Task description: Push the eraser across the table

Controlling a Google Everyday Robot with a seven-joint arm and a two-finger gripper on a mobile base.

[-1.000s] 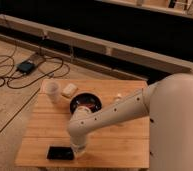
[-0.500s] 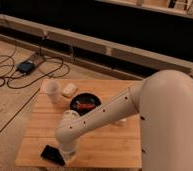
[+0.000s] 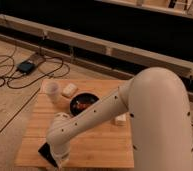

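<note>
Where the white arm (image 3: 97, 112) bends down over the near left corner of the counter (image 3: 95, 142), the gripper (image 3: 60, 159) sits low at the wooden top, right beside the eraser (image 3: 46, 154). From where I stand the wrist hides the fingers, so I cannot tell how they are set. The eraser is a flat black slab lying on the counter near its front edge, toward the left corner. Only part of it shows, since the arm's last joint covers its right end. What I can see runs at a slant: its long axis goes from upper left to lower right, with the visible corner pointing toward the left edge of the counter. It looks to be touching the gripper or just beside it; I cannot tell which.

Farther back on the counter, a round black bowl (image 3: 83, 104) holds something reddish. Just beside it on the left lies a small cream block (image 3: 69, 90), and left of that stands a pale translucent cup (image 3: 52, 91), upright. Another small cream block (image 3: 120, 119) lies on the right side of the counter, close under the arm's big elbow. On the floor to the left, a dark box (image 3: 26, 66) lies among loops of black cable (image 3: 5, 75).
</note>
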